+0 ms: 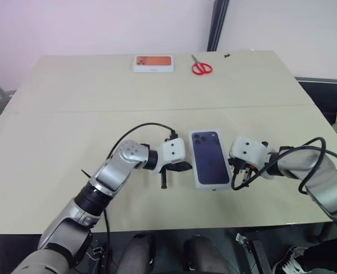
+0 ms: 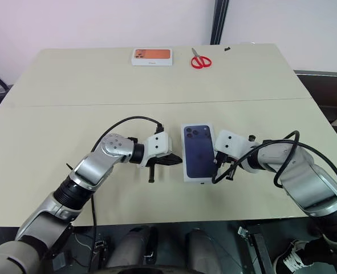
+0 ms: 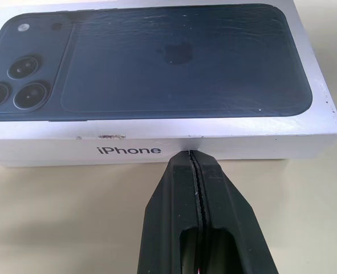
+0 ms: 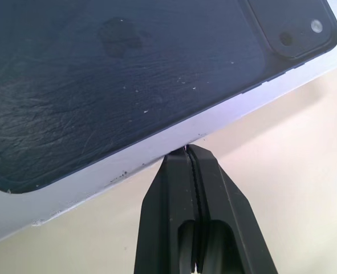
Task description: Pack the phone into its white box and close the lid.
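On the pale surface the white box lies near the front edge with the lid apparently on, so the phone is presumably inside, unseen. The left end effector and right end effector, both pinched shut, touch its opposite long sides; press evenly so the lid seats without skewing. The orange-printed box and scissors lie well apart, obstructing nothing

One closed white box printed with a dark navy phone picture is sitting on the surface. One white box with an orange picture is lying at the far edge, and one pair of red-handled scissors is lying just beside it. Two hands are showing: the left hand and the right hand.
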You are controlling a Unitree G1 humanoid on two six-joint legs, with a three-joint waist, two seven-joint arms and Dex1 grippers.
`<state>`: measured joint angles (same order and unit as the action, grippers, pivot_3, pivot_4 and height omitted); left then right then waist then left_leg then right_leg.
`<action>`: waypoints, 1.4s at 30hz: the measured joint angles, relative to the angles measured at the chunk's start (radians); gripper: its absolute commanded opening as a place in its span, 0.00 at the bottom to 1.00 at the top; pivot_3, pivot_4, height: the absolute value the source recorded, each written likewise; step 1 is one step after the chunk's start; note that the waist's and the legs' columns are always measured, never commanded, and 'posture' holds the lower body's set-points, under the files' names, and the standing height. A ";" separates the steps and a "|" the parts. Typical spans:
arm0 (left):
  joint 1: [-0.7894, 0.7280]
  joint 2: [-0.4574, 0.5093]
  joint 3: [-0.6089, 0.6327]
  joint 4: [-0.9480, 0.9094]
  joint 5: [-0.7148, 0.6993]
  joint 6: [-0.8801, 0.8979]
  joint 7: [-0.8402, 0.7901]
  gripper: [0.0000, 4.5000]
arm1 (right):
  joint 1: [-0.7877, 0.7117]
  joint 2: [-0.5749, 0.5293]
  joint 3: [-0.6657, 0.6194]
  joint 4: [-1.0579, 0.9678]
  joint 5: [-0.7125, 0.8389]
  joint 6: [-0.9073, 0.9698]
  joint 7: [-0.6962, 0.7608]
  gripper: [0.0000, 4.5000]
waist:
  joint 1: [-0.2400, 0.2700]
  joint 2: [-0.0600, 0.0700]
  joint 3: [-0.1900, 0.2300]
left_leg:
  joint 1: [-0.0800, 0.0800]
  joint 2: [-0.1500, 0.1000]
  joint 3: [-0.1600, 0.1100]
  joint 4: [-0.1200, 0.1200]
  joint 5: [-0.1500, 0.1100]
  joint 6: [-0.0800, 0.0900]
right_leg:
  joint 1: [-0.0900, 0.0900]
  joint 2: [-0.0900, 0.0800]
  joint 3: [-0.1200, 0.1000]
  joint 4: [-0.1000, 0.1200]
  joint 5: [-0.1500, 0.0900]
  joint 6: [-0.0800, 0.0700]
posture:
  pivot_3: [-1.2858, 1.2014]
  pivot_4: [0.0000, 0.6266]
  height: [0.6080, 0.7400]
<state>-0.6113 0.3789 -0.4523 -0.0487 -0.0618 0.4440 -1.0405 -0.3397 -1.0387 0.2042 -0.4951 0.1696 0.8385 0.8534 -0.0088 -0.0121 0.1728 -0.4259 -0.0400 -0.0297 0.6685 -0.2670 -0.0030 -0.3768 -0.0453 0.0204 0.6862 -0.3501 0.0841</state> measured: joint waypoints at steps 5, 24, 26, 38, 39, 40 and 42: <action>-0.001 -0.006 0.000 0.000 0.000 0.000 0.000 0.00 | 0.019 0.012 0.000 0.017 -0.002 -0.001 -0.005 0.01 | 0.000 0.000 0.000 | 0.000 0.000 0.000 0.000 0.000 0.000 | 0.000 0.000 0.000 0.000 0.000 0.000 | 0.52 0.24 1.00; -0.004 0.016 -0.005 -0.016 -0.004 0.000 -0.030 0.00 | 0.070 -0.004 -0.007 0.002 -0.003 -0.016 0.032 0.01 | 0.000 0.000 0.000 | 0.000 0.000 0.000 0.000 0.000 -0.001 | 0.000 0.000 0.000 0.000 0.000 0.000 | 0.52 0.24 1.00; -0.002 0.028 -0.006 -0.033 -0.009 0.000 -0.046 0.00 | 0.088 -0.026 -0.025 -0.022 0.003 -0.029 0.055 0.01 | -0.001 0.000 0.000 | 0.000 0.000 0.000 0.000 0.000 -0.001 | 0.000 0.000 0.000 0.000 0.000 0.000 | 0.52 0.24 1.00; -0.106 -0.035 0.123 0.060 -0.067 0.006 0.031 0.00 | 0.108 -0.090 -0.265 -0.011 0.105 -0.086 0.166 0.01 | 0.003 0.000 0.000 | 0.001 0.000 0.000 0.001 0.000 0.001 | 0.002 0.000 0.000 0.000 0.000 0.000 | 0.52 0.24 1.00; -0.120 -0.047 0.123 0.084 -0.066 0.002 0.042 0.00 | 0.112 -0.089 -0.279 -0.013 0.128 -0.080 0.176 0.01 | 0.003 0.000 0.000 | 0.001 0.000 0.000 0.001 0.000 0.001 | 0.002 0.000 -0.001 0.000 0.000 0.000 | 0.52 0.24 1.00; -0.139 -0.062 0.118 0.121 -0.055 -0.005 0.051 0.00 | 0.122 -0.083 -0.293 -0.028 0.156 -0.070 0.185 0.01 | 0.005 0.000 0.000 | 0.001 0.000 0.000 0.001 0.000 0.001 | 0.002 0.000 -0.001 0.000 0.000 0.000 | 0.52 0.24 1.00; -0.156 -0.076 0.101 0.177 -0.030 -0.026 0.063 0.00 | 0.149 -0.076 -0.291 -0.075 0.200 -0.053 0.199 0.01 | 0.004 0.000 0.000 | 0.001 0.000 0.000 0.001 0.000 0.001 | 0.002 0.000 -0.001 0.000 0.000 0.000 | 0.52 0.24 1.00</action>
<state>-0.7674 0.3027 -0.3510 0.1285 -0.0921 0.4181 -0.9776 -0.1907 -1.1143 -0.0863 -0.5705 0.3699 0.7851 1.0525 -0.0044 -0.0121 0.1724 -0.4248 -0.0402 -0.0300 0.6697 -0.2673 -0.0025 -0.3748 -0.0449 0.0197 0.6866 -0.3501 0.0843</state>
